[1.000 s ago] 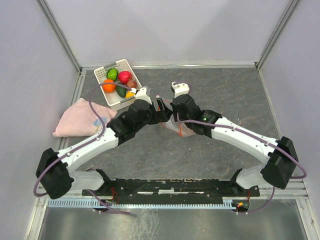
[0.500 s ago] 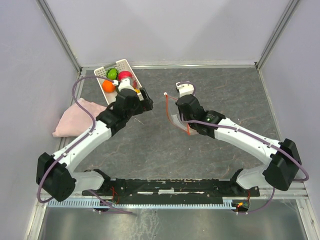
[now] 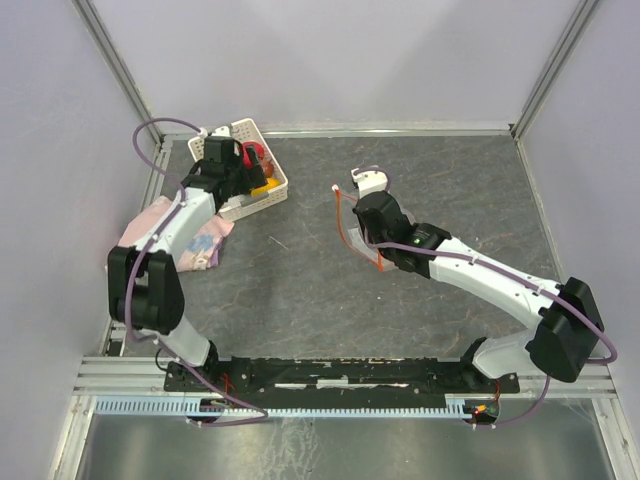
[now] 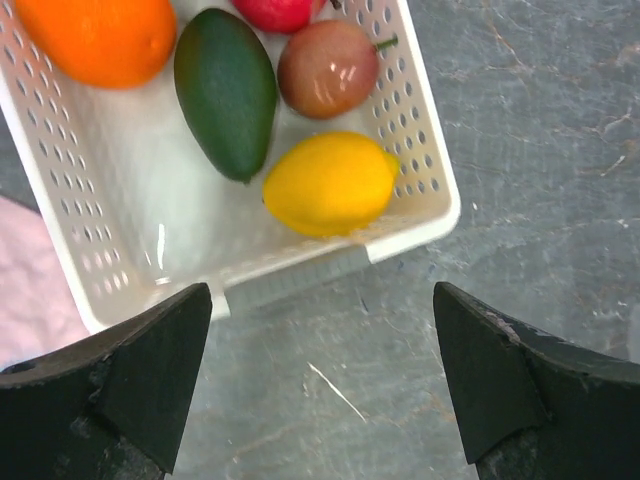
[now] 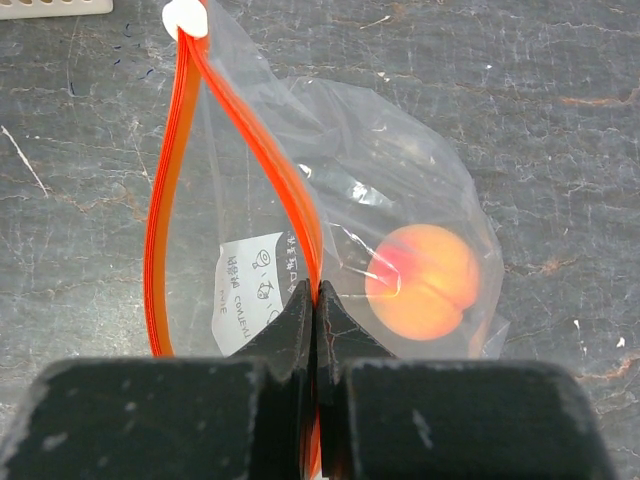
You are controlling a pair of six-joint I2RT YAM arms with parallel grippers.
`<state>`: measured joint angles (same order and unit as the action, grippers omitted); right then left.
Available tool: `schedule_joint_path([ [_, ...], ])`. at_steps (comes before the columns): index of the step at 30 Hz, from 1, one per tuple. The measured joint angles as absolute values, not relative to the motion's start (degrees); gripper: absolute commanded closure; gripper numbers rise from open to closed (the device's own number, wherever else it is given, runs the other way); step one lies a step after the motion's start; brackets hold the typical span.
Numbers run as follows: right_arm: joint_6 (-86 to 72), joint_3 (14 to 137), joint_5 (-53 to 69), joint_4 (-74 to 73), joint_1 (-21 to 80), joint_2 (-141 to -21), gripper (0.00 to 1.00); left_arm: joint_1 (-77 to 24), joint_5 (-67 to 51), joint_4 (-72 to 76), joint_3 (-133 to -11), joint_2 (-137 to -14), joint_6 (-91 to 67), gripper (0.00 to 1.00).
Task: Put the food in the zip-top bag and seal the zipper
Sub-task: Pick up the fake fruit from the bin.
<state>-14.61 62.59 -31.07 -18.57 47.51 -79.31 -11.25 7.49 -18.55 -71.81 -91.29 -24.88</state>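
My right gripper (image 5: 317,292) is shut on the orange-red zipper (image 5: 290,195) of the clear zip-top bag (image 5: 400,190), holding its mouth open; the bag also shows in the top view (image 3: 352,232). A peach fruit (image 5: 421,282) lies inside the bag. My left gripper (image 4: 322,380) is open and empty, hovering over the front part of the white basket (image 4: 425,210). In the basket lie a yellow lemon (image 4: 328,184), a dark green fruit (image 4: 228,92), a brownish fruit (image 4: 328,68), an orange (image 4: 100,38) and a red-pink fruit (image 4: 280,10).
A pink cloth (image 3: 165,230) lies at the left under my left arm. The basket (image 3: 268,195) stands at the back left corner near the metal frame. The grey table (image 3: 440,170) is walled on three sides.
My left arm has swung away from the bag, left and back to the basket, its gripper open. My right gripper still holds the bag's zipper, shifted slightly.
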Motion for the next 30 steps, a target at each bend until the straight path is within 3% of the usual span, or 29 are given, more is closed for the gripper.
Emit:
schedule_joint_path([
  [17, -14.1, 61.8, -28.5, -18.0, 47.0, -79.3, 0.98, -6.0, -12.1, -26.5, -97.6, -116.8, -0.6, 0.15],
  [30, -14.1, 61.5, -27.9, -17.6, 46.6, -79.3, 0.98, -6.0, -17.1, -34.3, -104.8, -125.7, 8.4, 0.18],
])
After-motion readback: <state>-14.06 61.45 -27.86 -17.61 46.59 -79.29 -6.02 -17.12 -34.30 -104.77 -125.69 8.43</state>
